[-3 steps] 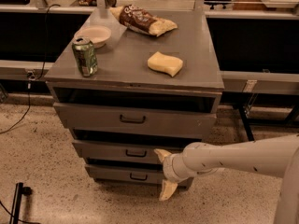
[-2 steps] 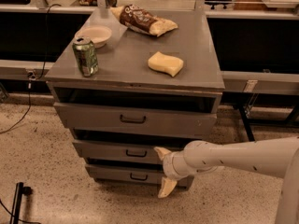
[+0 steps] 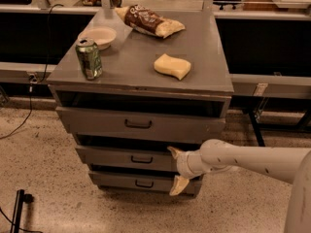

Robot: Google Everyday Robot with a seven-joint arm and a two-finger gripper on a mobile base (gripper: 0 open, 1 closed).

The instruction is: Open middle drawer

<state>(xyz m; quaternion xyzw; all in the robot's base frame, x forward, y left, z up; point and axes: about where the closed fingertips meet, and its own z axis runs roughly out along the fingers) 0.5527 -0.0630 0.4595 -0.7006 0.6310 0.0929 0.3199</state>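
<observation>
The grey cabinet (image 3: 209,81) holds three drawers. The middle drawer (image 3: 112,155) is a low flat grey front with a small dark bar handle (image 3: 141,159) at its centre, and it stands slightly pulled out. My gripper (image 3: 175,171) is in front of the right part of the middle drawer, to the right of the handle. Its two pale fingers are spread apart, one fingertip (image 3: 174,152) at the drawer's top edge, the other below near the bottom drawer (image 3: 121,181). It holds nothing. My white arm (image 3: 252,160) reaches in from the right.
The taller top drawer (image 3: 97,124) also stands a little out. On the cabinet top are a green can (image 3: 89,58), a white bowl (image 3: 99,36), a yellow sponge (image 3: 172,65) and a brown chip bag (image 3: 148,21). A speckled floor (image 3: 43,178) lies in front. A black cable (image 3: 19,125) runs at the left.
</observation>
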